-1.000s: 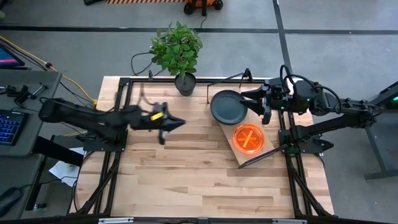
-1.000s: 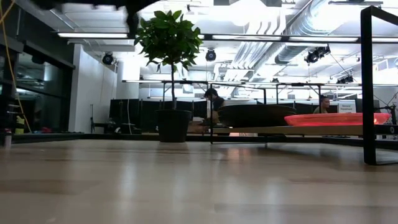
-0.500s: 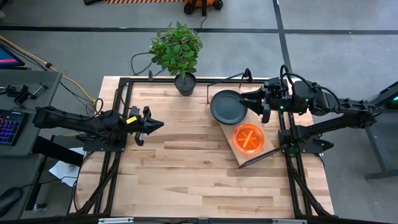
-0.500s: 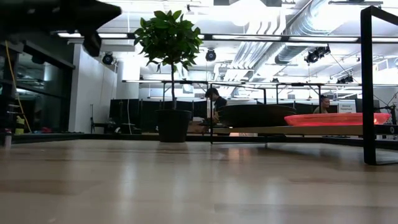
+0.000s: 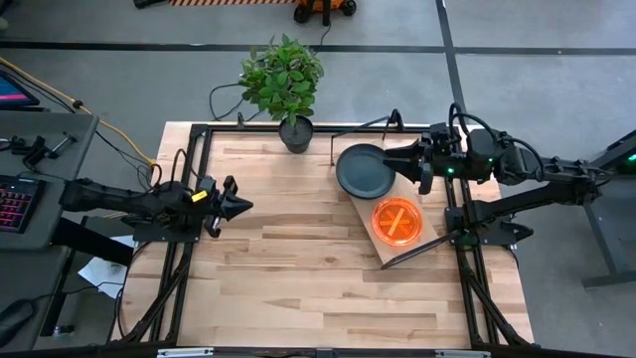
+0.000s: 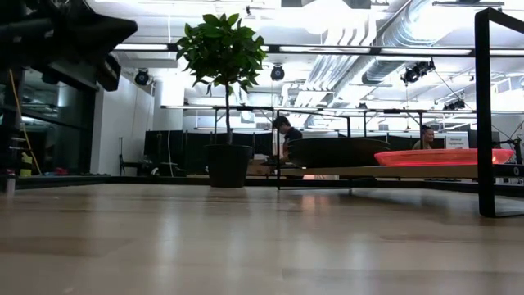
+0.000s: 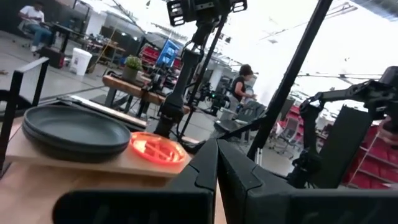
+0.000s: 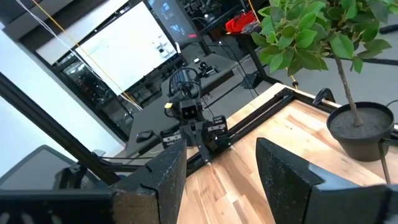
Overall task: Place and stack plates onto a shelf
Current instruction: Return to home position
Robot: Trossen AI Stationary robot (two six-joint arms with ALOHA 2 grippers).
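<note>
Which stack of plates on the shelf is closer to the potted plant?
The dark grey stack. It sits at the end toward the plant pot, while the orange stack lies beyond it, farther off.

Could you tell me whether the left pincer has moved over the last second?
Yes: the left pincer has drawn back leftwards, away from the light wooden shelf.

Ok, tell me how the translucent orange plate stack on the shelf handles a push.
The translucent orange plate stack looks like thin plastic: probably light, stiff. Low and flat, it should slide, not tip. It sits at one end of the light wooden shelf, so could slip off.
</note>
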